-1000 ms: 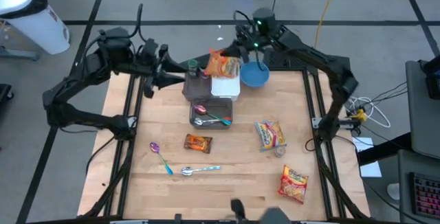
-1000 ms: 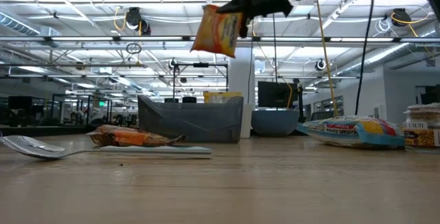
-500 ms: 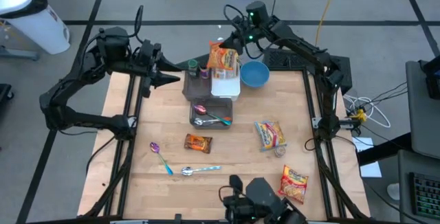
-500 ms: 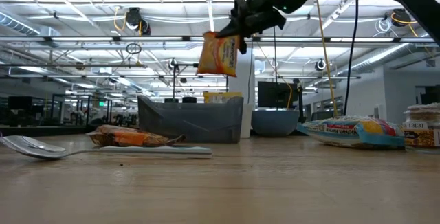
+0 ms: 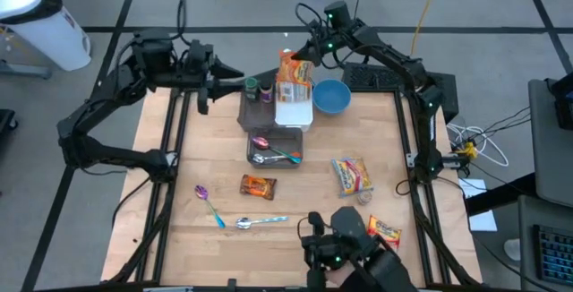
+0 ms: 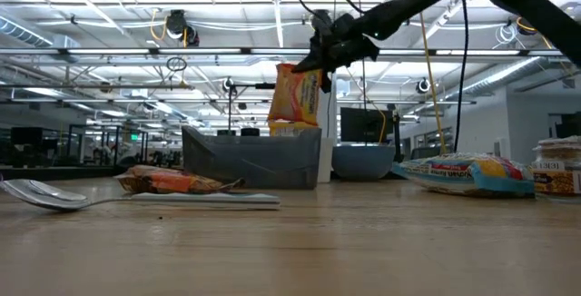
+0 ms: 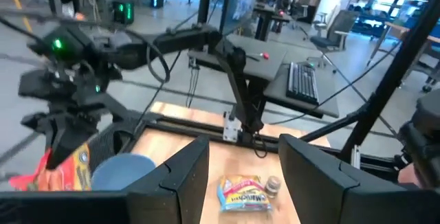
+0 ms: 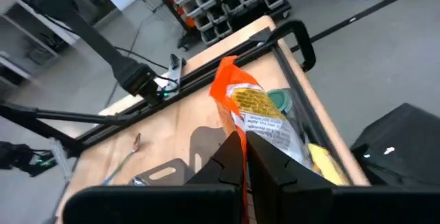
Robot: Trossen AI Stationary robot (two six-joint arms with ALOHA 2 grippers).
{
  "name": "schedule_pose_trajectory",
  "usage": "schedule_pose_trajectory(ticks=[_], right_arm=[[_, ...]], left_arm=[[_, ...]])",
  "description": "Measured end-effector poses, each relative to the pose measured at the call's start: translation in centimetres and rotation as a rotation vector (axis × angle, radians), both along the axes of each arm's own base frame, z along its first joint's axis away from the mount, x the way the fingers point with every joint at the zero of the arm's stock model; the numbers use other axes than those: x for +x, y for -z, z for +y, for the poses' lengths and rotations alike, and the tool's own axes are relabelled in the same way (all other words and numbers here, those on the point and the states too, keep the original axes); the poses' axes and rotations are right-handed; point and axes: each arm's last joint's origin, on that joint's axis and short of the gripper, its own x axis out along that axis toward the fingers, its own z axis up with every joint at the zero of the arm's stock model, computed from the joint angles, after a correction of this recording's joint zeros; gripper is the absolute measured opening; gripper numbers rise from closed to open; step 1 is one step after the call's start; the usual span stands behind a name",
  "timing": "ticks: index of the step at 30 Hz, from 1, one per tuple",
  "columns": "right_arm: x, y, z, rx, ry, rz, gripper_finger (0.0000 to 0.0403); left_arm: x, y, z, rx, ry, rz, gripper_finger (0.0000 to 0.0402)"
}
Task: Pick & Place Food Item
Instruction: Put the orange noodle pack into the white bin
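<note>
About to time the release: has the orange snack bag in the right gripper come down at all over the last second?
Yes. In the low view the orange snack bag, held by the right gripper, has dropped toward the gray bin and now hangs just above its rim.

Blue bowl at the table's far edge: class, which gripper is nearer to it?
Right. The right gripper holds an orange packet just left of the blue bowl; the left gripper waits farther left.

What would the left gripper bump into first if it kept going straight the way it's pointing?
Probably the right arm, near its base. The open left gripper points across the table toward it, though depth is hard to judge.
</note>
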Motion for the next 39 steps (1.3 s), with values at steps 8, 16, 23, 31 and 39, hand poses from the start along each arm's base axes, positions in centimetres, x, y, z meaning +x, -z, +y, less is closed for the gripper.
schedule_pose_trajectory(ticks=[8,16,23,31,39], right_arm=[[-0.4,0.0,-0.4,-0.079,-0.020,-0.017,0.0000],[0.0,1.8,-1.1,-0.073,-0.077,-0.023,0.0000],[0.3,3.0,-1.3,-0.089,-0.112,-0.019,0.0000],[0.0,4.9,-1.0,-0.091,-0.137,0.021,0.0000],[0.0,7.7,-0.5,-0.084,-0.141,0.073,0.0000]], left_arm=[[0.9,0.6,0.6,-0.041,-0.003,0.024,0.0182],[0.9,0.6,0.6,-0.049,-0.005,0.023,0.0182],[0.8,0.5,0.6,-0.074,-0.010,0.021,0.0182],[0.8,0.5,0.8,-0.065,-0.059,0.024,0.0182],[0.6,0.5,1.1,-0.072,-0.082,0.023,0.0182]])
